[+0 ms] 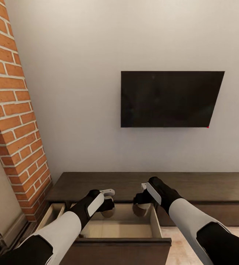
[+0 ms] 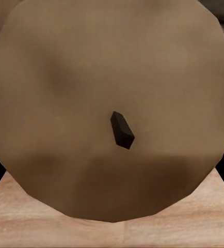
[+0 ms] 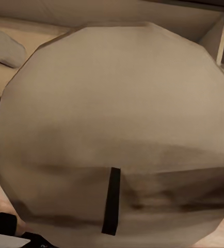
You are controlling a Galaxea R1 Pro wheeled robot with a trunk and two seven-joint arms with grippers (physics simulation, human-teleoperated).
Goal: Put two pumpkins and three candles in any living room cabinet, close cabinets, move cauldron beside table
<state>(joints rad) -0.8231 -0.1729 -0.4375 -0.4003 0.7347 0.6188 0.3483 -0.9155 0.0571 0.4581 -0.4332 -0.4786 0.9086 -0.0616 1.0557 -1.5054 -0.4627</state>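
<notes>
**Two candles held over the open cabinet drawer**

Three candles are counted, one in each gripper, both hanging above a pulled-out drawer [image 1: 121, 224] of the long dark cabinet [image 1: 207, 186] under the wall-mounted television [image 1: 171, 99], and one lying in the drawer. The left gripper [image 1: 107, 202] is seen clamped on a tan-brown candle [image 2: 112, 103], whose flat end with a short dark wick faces the left wrist camera. The right gripper [image 1: 143, 200] is clamped on a paler, greyish candle [image 3: 117, 134], likewise seen end-on with its wick. The fingers themselves are hidden behind the candles in both wrist views, so the grip is judged from the head view, where each candle sits tight under its gripper.

The step in hand is judged to be the placing of candles into the cabinet. The drawer interior is light wood, and a pale greyish candle is seen lying in the part of it that shows. A second, narrower drawer [image 1: 53, 215] is seen open to the left, beside the brick column [image 1: 16, 121].

The next move calls for both held candles to be lowered inside the drawer walls and let go, one at a time if the grippers would crowd each other. Afterwards the arms would need to be lifted clear before the drawer front [image 1: 123, 242] is pushed shut. Two drawers, one television and one brick column are counted.
</notes>
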